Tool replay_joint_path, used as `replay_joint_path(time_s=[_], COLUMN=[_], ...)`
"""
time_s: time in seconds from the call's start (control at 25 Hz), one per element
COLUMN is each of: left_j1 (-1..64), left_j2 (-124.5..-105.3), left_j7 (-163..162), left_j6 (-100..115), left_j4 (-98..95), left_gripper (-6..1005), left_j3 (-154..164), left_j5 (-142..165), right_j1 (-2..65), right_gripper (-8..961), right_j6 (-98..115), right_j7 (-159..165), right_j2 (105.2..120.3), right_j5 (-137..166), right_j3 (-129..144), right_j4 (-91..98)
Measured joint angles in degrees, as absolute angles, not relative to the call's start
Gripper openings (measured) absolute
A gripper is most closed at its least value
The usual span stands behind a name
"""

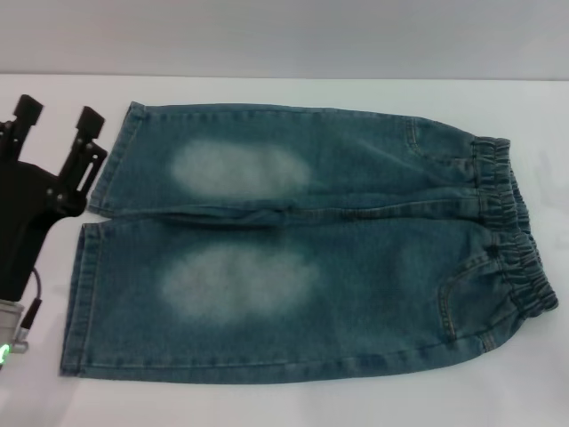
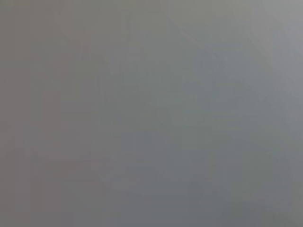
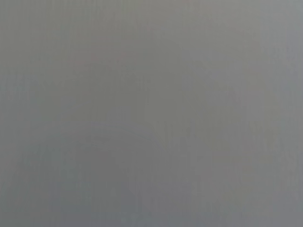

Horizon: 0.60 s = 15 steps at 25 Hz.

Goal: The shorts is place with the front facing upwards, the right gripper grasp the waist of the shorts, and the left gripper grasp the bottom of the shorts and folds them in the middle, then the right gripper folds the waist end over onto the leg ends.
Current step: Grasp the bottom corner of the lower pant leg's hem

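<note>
One pair of shorts (image 1: 302,249) is lying flat on one white table (image 1: 284,400). The shorts are showing two legs, one beside the other. Each leg is showing one pale oval patch, so two patches are showing, both near the middle of the shorts. Two leg hems (image 1: 84,294) are sitting at one end of the shorts, and one ruffled waistband (image 1: 511,236) is sitting at the other end. One black gripper (image 1: 53,129) is waiting just beside the leg hems, and it is showing two fingers held apart. Both wrist views are showing only plain grey.
</note>
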<state>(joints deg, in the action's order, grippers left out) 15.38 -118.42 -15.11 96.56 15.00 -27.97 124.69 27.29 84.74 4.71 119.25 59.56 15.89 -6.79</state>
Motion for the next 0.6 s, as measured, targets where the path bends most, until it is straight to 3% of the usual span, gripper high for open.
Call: replay_joint_path(time_s=[0.6], left_j1=[15.3], left_j2=[-118.32], left_j7=[-15.7], left_j6=[96.1], left_j4=[14.8], left_gripper=[726], left_j3=[-31.8], left_j5=[125.0], right_j1=[27.1], right_gripper=[549], right_j6=[83.0], right_j7=[7.3], right_j2=[119.17], right_j5=[59.5], right_j3=[12.8], right_j4=[-6.9])
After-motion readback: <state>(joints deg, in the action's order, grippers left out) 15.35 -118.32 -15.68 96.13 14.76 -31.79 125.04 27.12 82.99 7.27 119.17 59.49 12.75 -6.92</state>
